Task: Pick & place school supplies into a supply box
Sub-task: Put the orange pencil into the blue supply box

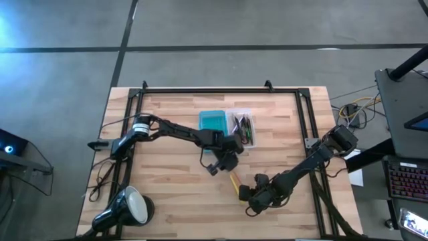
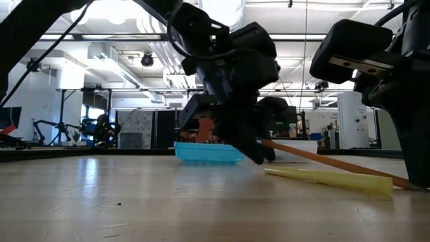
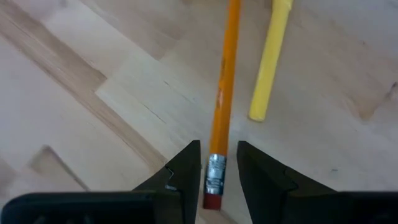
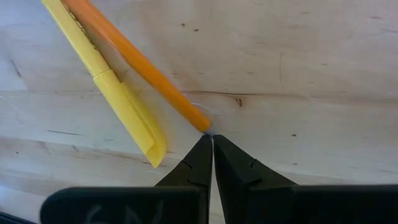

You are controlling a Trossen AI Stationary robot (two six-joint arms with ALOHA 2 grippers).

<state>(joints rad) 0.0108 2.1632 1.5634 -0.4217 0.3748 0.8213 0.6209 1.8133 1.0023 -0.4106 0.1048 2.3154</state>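
Observation:
An orange pencil [image 3: 224,81] slants up beside a yellow pen [image 3: 270,62] that lies on the wooden table, near its middle [image 1: 235,182]. My left gripper [image 3: 219,162] is open, with a finger on either side of the pencil's eraser end. My right gripper [image 4: 211,140] is shut at the pencil's sharpened point. In the low view the pencil [image 2: 322,158] slants up toward the left gripper [image 2: 235,128]. Behind them stands the supply box, with its turquoise lid [image 1: 214,120] beside the clear tray [image 1: 242,127]. The tray holds several pens. My left gripper has its fingers [image 3: 189,168] on either side of the pencil's ferrule and eraser [image 3: 214,180], coming along the pencil's length; a strip of gap shows on each side, and I cannot tell whether a finger touches it. My right gripper meets the pencil's sharpened point [image 4: 204,127] with its shut fingertips [image 4: 202,149], in line with the pencil; that end lies on the table.
A black-and-white round lamp [image 1: 127,207] sits at the table's near left corner. The yellow pen [image 4: 112,87] lies close alongside the pencil. Black rails frame the table's left, far and right sides [image 1: 221,90]. Bare wood stretches between the pencil and the lamp.

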